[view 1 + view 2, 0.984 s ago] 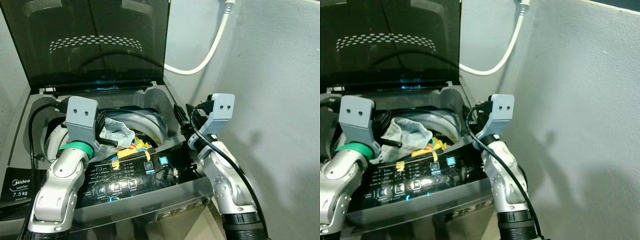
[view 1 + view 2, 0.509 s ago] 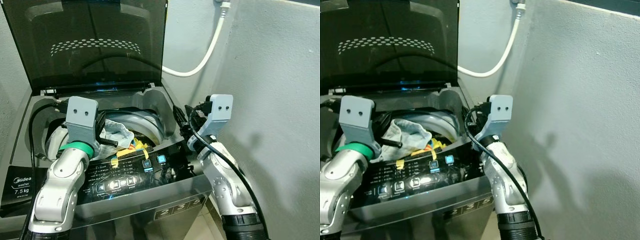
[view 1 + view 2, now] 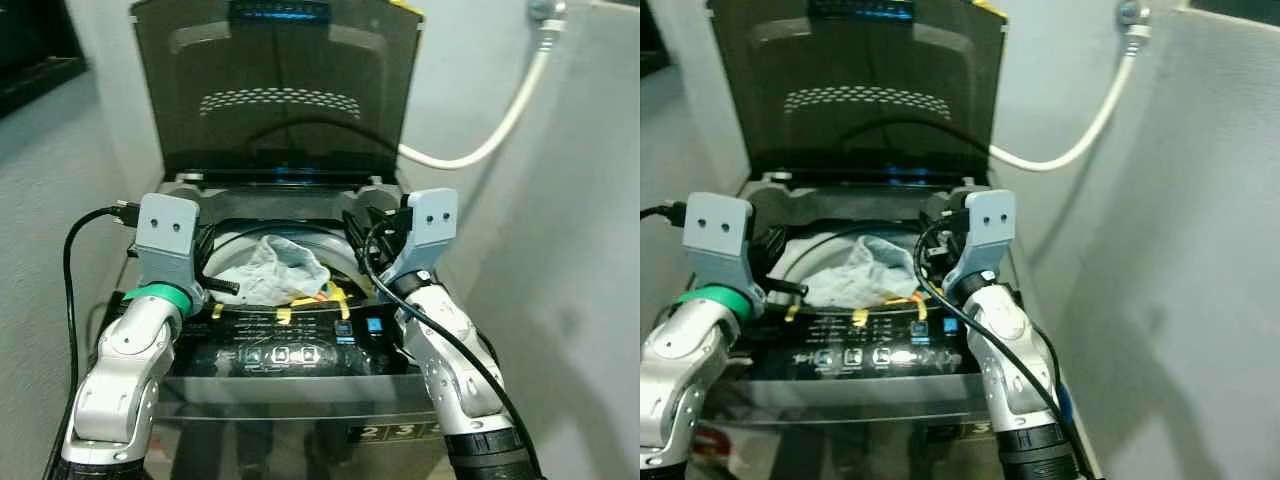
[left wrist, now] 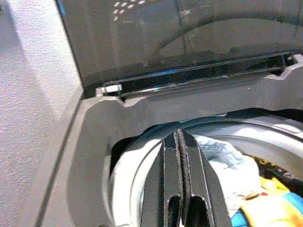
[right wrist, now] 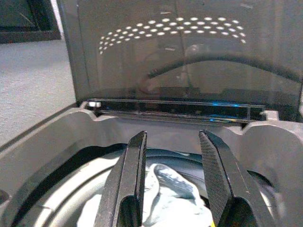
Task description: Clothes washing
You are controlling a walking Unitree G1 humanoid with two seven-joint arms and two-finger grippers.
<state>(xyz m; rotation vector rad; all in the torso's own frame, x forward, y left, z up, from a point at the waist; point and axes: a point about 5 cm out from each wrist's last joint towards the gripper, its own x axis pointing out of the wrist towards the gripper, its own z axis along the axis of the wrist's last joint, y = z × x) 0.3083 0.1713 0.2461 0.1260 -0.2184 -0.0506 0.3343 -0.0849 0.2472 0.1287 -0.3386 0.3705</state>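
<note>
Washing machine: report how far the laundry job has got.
Done: the lid stands open and clothes lie in the drum. In hand: both end effectors hang over the drum opening, the left end effector shut and empty, the right end effector open and empty. Left: closing the lid and starting a cycle on the control panel.

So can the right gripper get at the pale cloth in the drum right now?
Probably yes. The right gripper is open and poised over the drum rim, the lid stands up, and nothing lies between it and the pale cloth.
</note>
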